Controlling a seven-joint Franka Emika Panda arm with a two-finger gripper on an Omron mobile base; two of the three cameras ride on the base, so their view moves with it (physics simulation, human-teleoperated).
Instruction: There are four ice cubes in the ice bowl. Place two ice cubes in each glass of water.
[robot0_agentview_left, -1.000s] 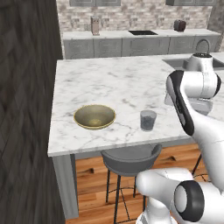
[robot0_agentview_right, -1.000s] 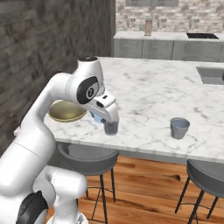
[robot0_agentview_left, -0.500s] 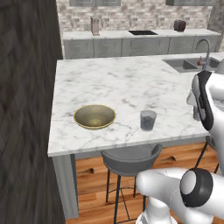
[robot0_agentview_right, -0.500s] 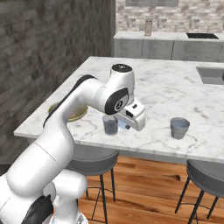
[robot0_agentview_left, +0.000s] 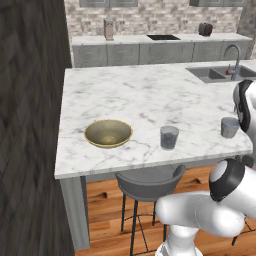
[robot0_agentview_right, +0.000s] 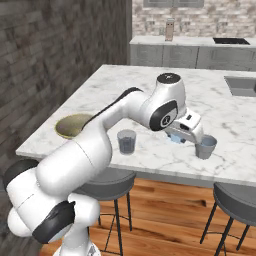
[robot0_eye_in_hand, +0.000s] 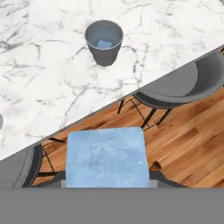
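A white robot arm reaches across a marble kitchen island, its gripper (robot0_agentview_right: 178, 138) clamped on a pale blue ice cube (robot0_eye_in_hand: 105, 157) and held just beside the right-hand glass of water (robot0_agentview_right: 205, 146), which stands near the counter's front edge. In the hand view that glass (robot0_eye_in_hand: 104, 41) lies ahead of the gripper, and one cube already rests inside it. The other glass (robot0_agentview_left: 169, 137) stands near the middle of the front edge, with the brassy ice bowl (robot0_agentview_left: 108, 133) well to its left. The risk, as I judge it, is letting go early: the cube appears to hang over the wooden floor and a stool (robot0_eye_in_hand: 183, 85) rather than over the glass, so it could fall off the island, or clip the rim. The held cube hides the fingertips, the bowl looks empty, and whatever the middle glass holds is too faint to make out.
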